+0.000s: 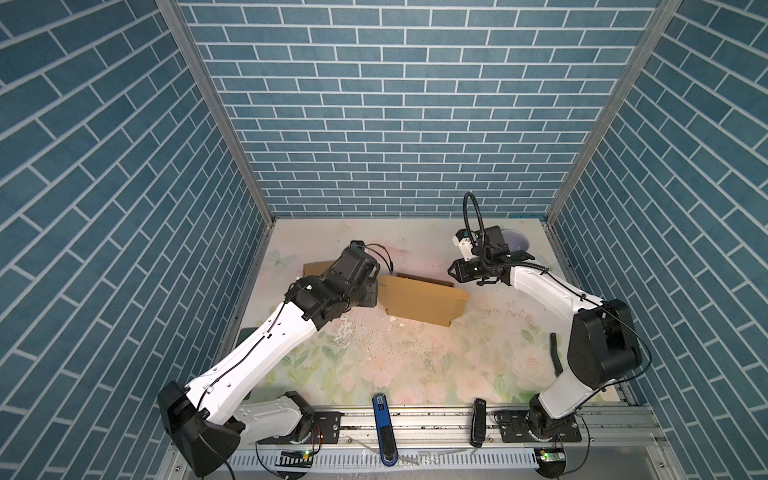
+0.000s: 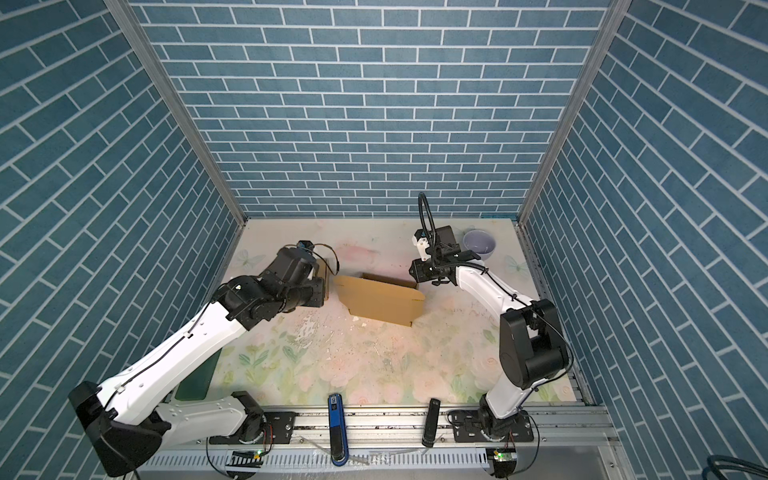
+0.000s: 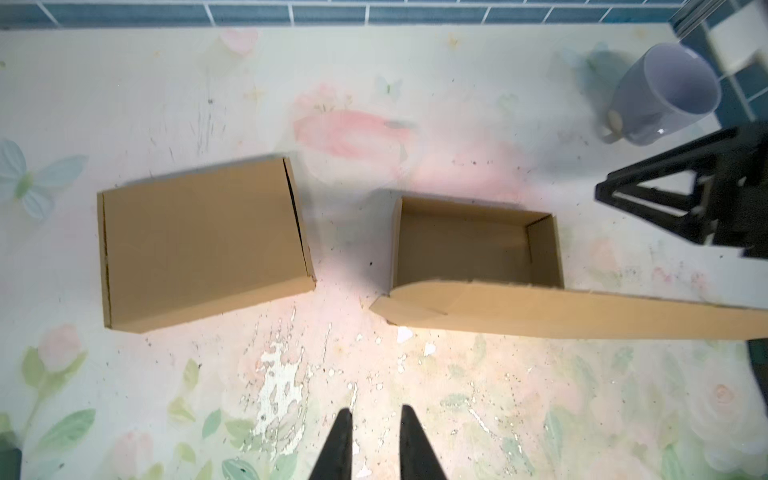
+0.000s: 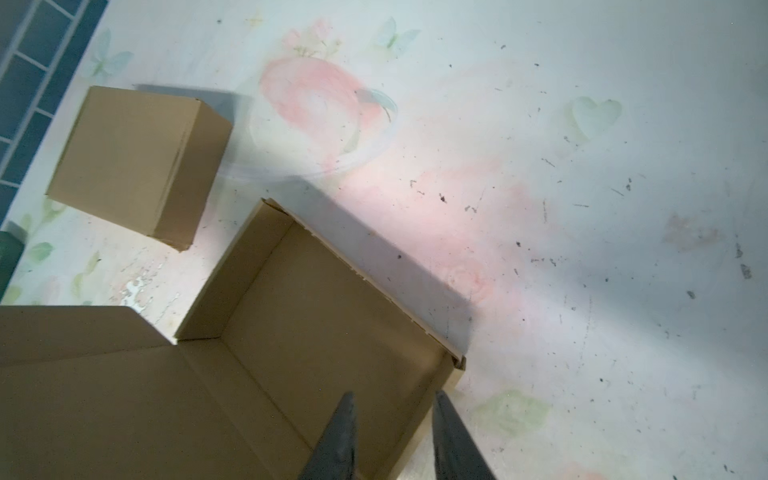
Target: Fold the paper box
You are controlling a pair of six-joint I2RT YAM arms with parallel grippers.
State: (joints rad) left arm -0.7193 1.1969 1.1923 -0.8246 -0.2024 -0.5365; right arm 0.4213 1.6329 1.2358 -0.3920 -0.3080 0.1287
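Paper box: open, lid raised, mid-table near a closed box. Left claw narrowly parted, empty; right claw parted, empty, over the open box's end wall. Risk: pushing the lid unsupported likely slides the light box or lets the lid spring back.

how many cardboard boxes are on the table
2: a closed box on the left, an open box in the middle. None seem hidden.

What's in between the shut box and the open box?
Nothing, just bare table. The left wrist view shows the shut box and the open box standing apart, with only flowery painted surface and a few dark specks in the gap.
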